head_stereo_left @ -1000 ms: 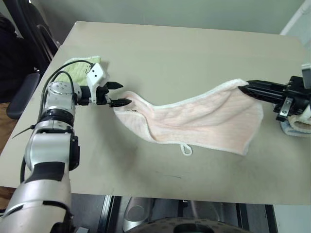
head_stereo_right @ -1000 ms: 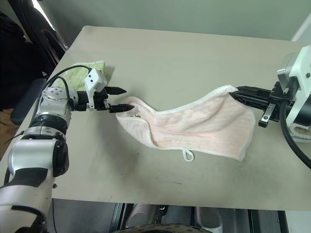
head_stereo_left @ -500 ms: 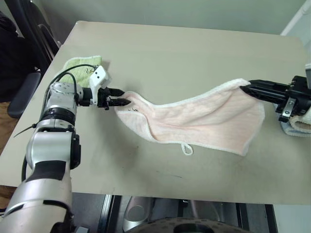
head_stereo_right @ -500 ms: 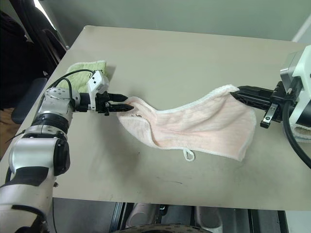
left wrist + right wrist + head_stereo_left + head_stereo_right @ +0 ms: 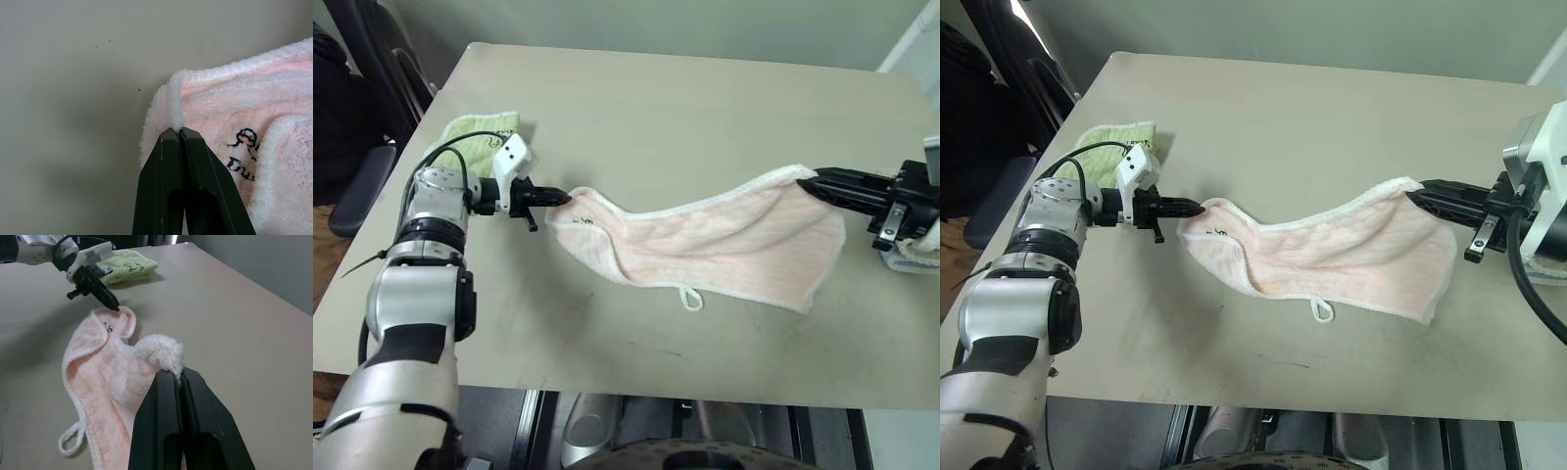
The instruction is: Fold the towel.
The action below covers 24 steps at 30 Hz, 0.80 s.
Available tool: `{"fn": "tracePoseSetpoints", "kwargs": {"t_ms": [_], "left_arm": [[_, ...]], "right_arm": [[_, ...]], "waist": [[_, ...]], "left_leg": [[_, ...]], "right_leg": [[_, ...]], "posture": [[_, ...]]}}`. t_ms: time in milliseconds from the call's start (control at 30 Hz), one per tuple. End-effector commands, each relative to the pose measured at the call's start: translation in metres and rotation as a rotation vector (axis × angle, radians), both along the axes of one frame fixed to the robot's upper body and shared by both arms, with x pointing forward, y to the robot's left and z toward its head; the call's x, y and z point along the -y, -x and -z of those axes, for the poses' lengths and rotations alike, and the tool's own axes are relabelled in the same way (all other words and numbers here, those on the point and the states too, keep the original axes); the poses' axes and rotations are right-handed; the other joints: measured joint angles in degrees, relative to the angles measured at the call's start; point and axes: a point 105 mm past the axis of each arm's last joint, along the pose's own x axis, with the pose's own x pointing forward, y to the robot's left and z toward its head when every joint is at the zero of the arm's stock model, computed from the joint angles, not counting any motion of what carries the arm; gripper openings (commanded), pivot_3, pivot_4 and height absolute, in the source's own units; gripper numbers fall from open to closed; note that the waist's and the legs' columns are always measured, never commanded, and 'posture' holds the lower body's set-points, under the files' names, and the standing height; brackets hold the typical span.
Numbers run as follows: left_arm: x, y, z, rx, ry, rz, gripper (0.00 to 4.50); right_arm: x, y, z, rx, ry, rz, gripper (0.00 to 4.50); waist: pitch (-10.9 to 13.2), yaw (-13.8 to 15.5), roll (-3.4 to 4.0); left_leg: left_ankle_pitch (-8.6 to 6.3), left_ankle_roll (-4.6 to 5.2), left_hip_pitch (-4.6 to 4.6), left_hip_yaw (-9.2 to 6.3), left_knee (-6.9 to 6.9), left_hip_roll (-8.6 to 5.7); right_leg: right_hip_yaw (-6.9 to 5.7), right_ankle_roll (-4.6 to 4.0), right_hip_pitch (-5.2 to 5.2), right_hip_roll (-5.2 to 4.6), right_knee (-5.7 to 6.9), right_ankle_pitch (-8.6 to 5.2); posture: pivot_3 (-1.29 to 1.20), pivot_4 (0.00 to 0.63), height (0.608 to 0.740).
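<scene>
With both corners pinched, the fold looks to be at its set-up step: the left gripper [image 5: 564, 199] has its black fingers closed on one corner of the towel [image 5: 724, 250], and the right gripper [image 5: 815, 184] is clamped on the far corner, so the cloth hangs slack between them across the table [image 5: 685, 108], sagging onto its surface. The next move likely calls for drawing the edge taut and carrying it over evenly. Soft pale pink terry with a white piped hem, it bears a small white loop [image 5: 691, 300] and a dark embroidered mark [image 5: 243, 147]; a green towel [image 5: 475, 137] lies folded beyond the left gripper.
</scene>
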Motion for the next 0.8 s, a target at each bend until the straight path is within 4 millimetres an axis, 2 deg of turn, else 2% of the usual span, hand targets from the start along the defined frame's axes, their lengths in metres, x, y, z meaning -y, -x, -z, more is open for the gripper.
{"fn": "tracePoseSetpoints", "kwargs": {"t_ms": [33, 167, 333, 433, 533, 700, 800], "left_arm": [[-0.004, -0.009, -0.021, 0.101, 0.053, -0.058, 0.02], [-0.006, -0.023, -0.053, 0.169, 0.264, -0.188, 0.02], [-0.009, -0.035, -0.078, 0.269, 0.365, -0.297, 0.02], [-0.015, -0.046, -0.1, 0.359, 0.417, -0.413, 0.02], [-0.013, -0.05, -0.114, 0.389, 0.472, -0.448, 0.02], [-0.014, -0.055, -0.161, 0.55, 0.568, -0.53, 0.02], [-0.012, -0.054, -0.178, 0.589, 0.592, -0.527, 0.02]], "right_arm": [[0.002, 0.004, -0.017, 0.091, 0.013, 0.008, 0.0], [0.018, -0.003, -0.028, 0.14, 0.008, 0.084, 0.0], [0.038, -0.019, -0.047, 0.243, -0.019, 0.194, 0.0], [0.057, -0.037, -0.061, 0.347, -0.03, 0.301, 0.0], [0.07, -0.053, -0.069, 0.392, -0.06, 0.373, 0.0], [0.1, -0.101, -0.073, 0.461, -0.102, 0.55, 0.0], [0.107, -0.125, -0.074, 0.528, -0.077, 0.61, 0.0]], "waist": [[0.0, 0.0, 0.0], [0.0, 0.1, 0.0], [0.0, 0.1, 0.01], [0.0, 0.1, 0.01], [0.0, 0.1, 0.01], [0.0, -0.1, 0.05], [0.1, -0.3, 0.1]], "left_leg": [[0.0, 0.0, 0.0, 0.0, 0.0, 0.0], [0.01, 0.01, -0.04, 0.01, 0.0, -0.01], [0.03, 0.04, 0.0, 0.04, 0.0, -0.06], [0.03, 0.04, 0.03, 0.05, 0.0, -0.06], [0.05, 0.08, 0.01, 0.04, 0.05, -0.06], [0.08, 0.12, 0.05, 0.1, 0.05, -0.06], [0.14, 0.16, 0.03, 0.1, 0.02, -0.05]], "right_leg": [[0.0, 0.0, 0.0, 0.0, 0.0, 0.0], [0.0, 0.02, -0.01, 0.0, -0.01, -0.01], [0.05, 0.06, 0.0, -0.04, -0.01, 0.02], [0.05, 0.07, -0.01, -0.05, 0.02, 0.03], [0.05, 0.09, -0.01, -0.06, 0.01, 0.08], [0.06, 0.11, -0.02, -0.07, 0.02, 0.13], [0.06, 0.08, -0.1, -0.1, 0.01, 0.26]], "posture": [[0.0, 0.15, 0.733], [0.0, 0.15, 0.733], [0.0, 0.15, 0.733], [0.0, 0.15, 0.733], [0.0, 0.15, 0.733], [0.0, 0.15, 0.733], [0.0, 0.15, 0.733]]}}
